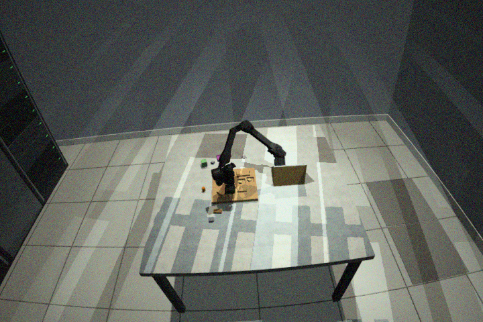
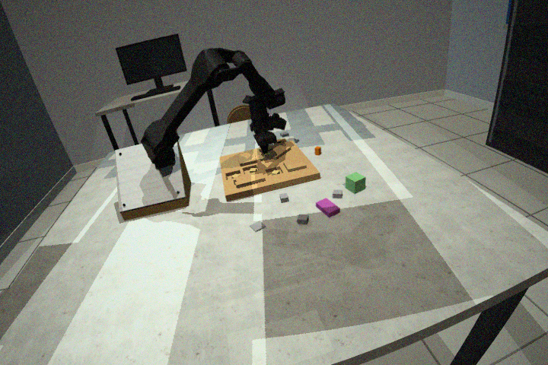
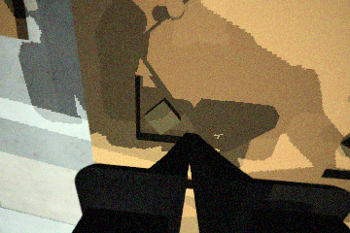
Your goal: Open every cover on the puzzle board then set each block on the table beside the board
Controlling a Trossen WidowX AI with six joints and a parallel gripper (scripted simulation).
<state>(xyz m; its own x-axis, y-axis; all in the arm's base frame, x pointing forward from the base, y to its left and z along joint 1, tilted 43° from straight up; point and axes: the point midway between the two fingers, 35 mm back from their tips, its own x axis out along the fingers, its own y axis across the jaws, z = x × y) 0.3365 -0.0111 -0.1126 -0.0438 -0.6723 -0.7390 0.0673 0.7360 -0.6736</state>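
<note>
The big tabletop (image 1: 280, 243) (image 2: 361, 266) holds the tan puzzle board (image 1: 252, 194) (image 2: 244, 189) (image 3: 280, 49). The black tool (image 1: 230, 191) (image 2: 263, 150) (image 3: 190, 138) is over the board, its tips together with nothing in them. Near the board sit a green block (image 1: 203, 163) (image 2: 355, 182), then a flatter purple one, then a tiny orange one.

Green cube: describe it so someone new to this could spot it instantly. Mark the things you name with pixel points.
Find the wooden puzzle board (image 1: 251, 194) (image 2: 244, 191) on the table. Beside it on the table sits the green cube (image 1: 203, 163) (image 2: 355, 182). It's the only green piece, and bigger than the nearby grey bits (image 2: 337, 193).
</note>
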